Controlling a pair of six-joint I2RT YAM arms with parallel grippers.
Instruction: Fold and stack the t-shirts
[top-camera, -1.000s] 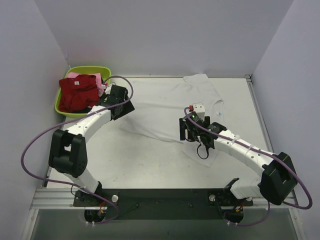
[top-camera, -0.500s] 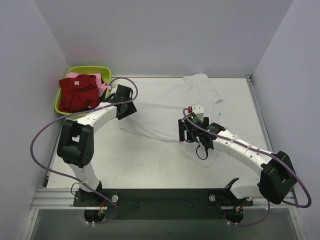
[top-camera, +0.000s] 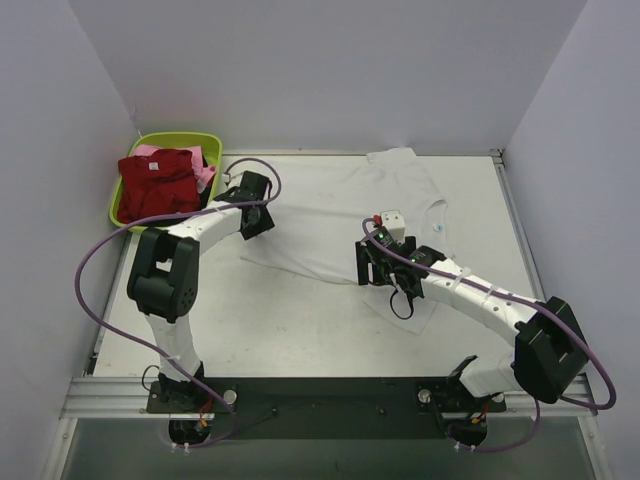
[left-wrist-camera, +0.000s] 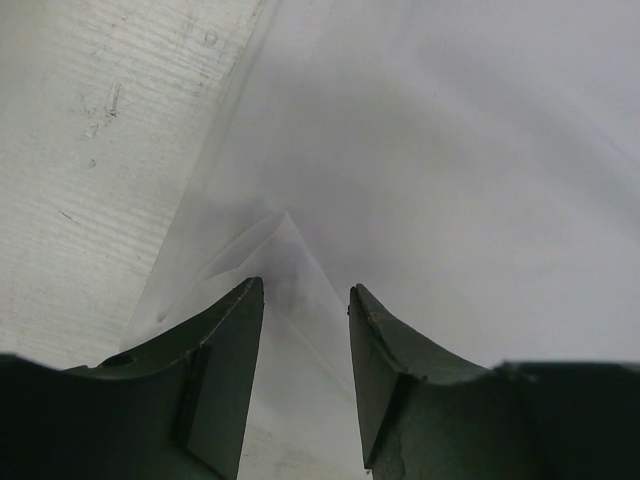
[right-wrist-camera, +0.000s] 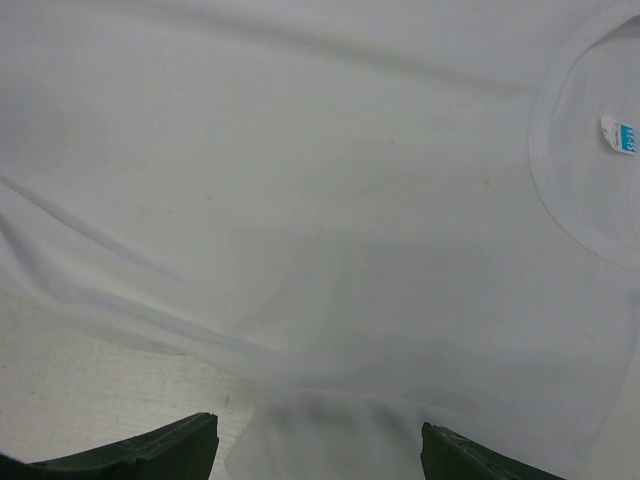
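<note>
1. Both hands are released: the left hand (left-wrist-camera: 305, 290) straddles a raised fold at the white t-shirt's (top-camera: 330, 210) hem edge, and the right hand (right-wrist-camera: 315, 435) gapes over its near sleeve.
2. This t-shirt lies spread on the table (top-camera: 280, 325), likely ready for folding.
3. 2 more, the dark red t-shirt (top-camera: 155, 185) and the pink t-shirt (top-camera: 150, 152), wait in the lime-green basin (top-camera: 180, 137).

The large t-shirt (top-camera: 330, 210) is seen as plain white, its neck label (right-wrist-camera: 622, 136) printed blue; the second t-shirt (top-camera: 155, 185) is dark red; the third t-shirt (top-camera: 148, 152) pink; the basin (top-camera: 180, 137) is lime green; the bench (top-camera: 300, 330) off-white; the cables (top-camera: 79, 290) purple.
</note>
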